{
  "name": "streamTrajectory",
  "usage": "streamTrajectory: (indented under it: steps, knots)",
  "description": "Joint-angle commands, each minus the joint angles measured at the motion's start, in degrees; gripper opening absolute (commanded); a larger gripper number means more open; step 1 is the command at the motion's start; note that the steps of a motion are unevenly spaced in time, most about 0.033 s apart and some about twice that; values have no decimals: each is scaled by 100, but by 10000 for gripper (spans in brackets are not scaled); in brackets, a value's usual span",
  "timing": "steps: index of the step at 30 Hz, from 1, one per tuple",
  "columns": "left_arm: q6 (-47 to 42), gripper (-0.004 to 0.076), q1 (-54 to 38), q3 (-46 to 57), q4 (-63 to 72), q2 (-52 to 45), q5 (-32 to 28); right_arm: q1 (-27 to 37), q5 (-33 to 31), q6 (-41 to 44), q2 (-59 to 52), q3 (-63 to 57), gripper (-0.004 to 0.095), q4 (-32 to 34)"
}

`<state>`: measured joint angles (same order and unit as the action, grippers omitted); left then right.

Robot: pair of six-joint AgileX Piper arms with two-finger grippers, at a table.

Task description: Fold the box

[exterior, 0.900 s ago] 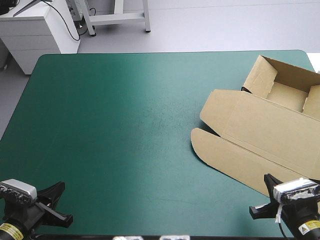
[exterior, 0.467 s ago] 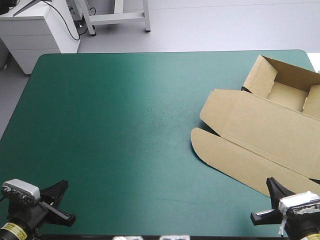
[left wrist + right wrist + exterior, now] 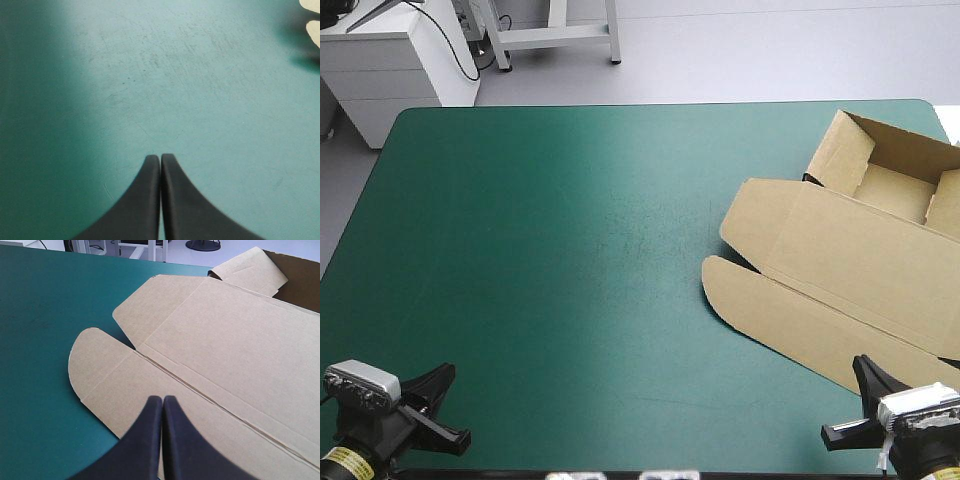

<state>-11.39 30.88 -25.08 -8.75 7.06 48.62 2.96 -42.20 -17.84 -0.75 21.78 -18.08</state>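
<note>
The brown box (image 3: 850, 255) lies at the table's right side. Its tray (image 3: 895, 180) has raised walls at the far right, and its lid (image 3: 225, 340) lies flat toward the middle. A rounded tuck flap (image 3: 110, 375) ends the lid. My right gripper (image 3: 862, 368) is shut and empty at the near right edge, its tip (image 3: 163, 399) well above the lid's near edge. My left gripper (image 3: 435, 385) is shut at the near left corner over bare teal-green cover (image 3: 160, 157), far from the box. In the left wrist view only two pale tips of the box (image 3: 312, 22) show far ahead.
Bare teal-green cover (image 3: 550, 250) spans the left and middle of the table. A white cabinet (image 3: 390, 60) and a metal frame stand beyond the far edge.
The right gripper has drawn back a little toward the near edge. The box lies where it was.
</note>
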Motion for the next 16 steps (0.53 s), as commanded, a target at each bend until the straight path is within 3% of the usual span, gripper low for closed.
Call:
streamTrajectory:
  steps: [1, 16]
  knots:
    - [-52, -8, 6, -156, 5, 93, -361, -9, 440, 21, -117, 117, -14, -66]
    - [-52, -8, 6, -156, -26, 93, -361, -9, 440, 21, -117, 117, -14, -66]
